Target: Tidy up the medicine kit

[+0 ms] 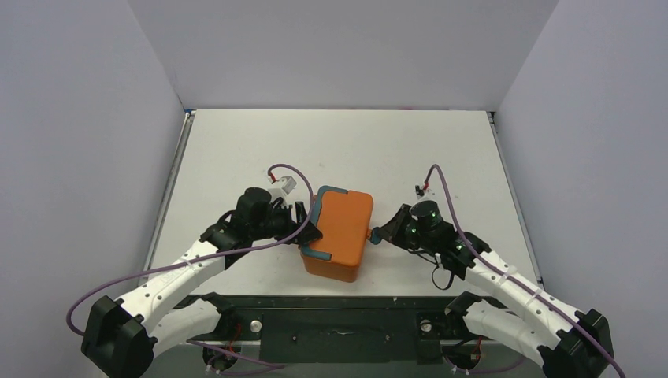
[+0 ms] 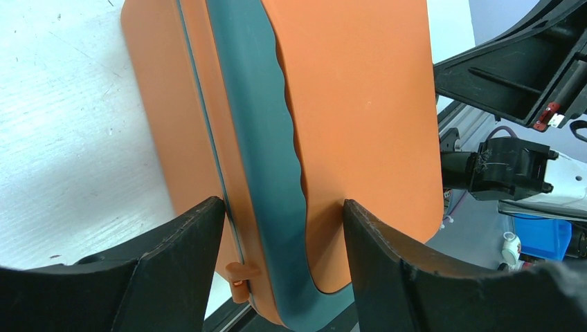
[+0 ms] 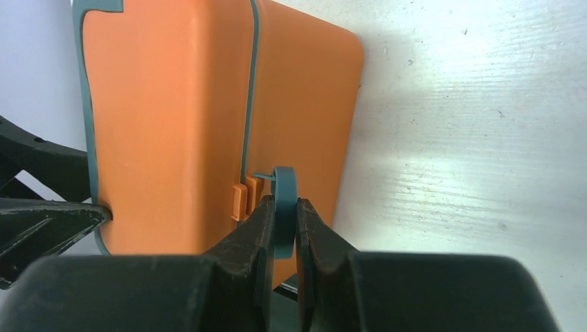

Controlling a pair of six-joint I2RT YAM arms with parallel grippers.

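The medicine kit is an orange box lying flat and closed in the middle of the table, near its front edge. Its teal handle runs along the side facing my left gripper. That gripper's jaws straddle this handle edge, one finger against the lid and the other against the base wall. On the opposite side, my right gripper is shut on the small teal latch, pinched edge-on between both fingertips. The kit's inside is hidden.
The white table lies bare behind the kit, and grey walls enclose it on three sides. The black mounting frame runs along the near edge just below the kit. Purple cables loop over both arms.
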